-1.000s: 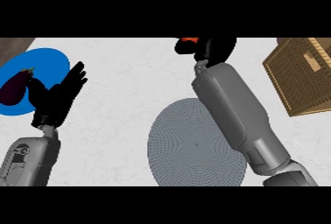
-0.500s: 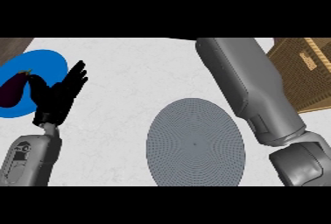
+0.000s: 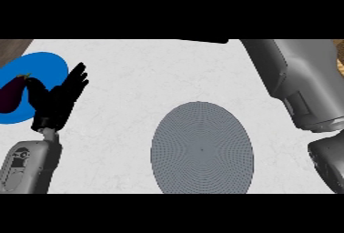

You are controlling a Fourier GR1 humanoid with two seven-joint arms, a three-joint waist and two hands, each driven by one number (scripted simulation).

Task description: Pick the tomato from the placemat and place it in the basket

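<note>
Grey placemat (image 3: 201, 148) lies bare at centre; neither tomato nor right hand shows, so its grasp cannot be told. Left hand (image 3: 59, 101) rests with fingers straight at left, beside the blue plate (image 3: 42, 68) bearing an eggplant (image 3: 12, 93). Risk: an unseen release missing the basket (image 3: 338, 59), far right.

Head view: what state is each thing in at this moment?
Grey oval placemat: flat on the counter, nothing on it.
Dark purple eggplant: lying on the blue round plate.
Left hand: open, fingers up, resting beside the plate.
Right grey forearm: stretched past the top edge; its hand is out of view.
Tomato: not visible.
</note>
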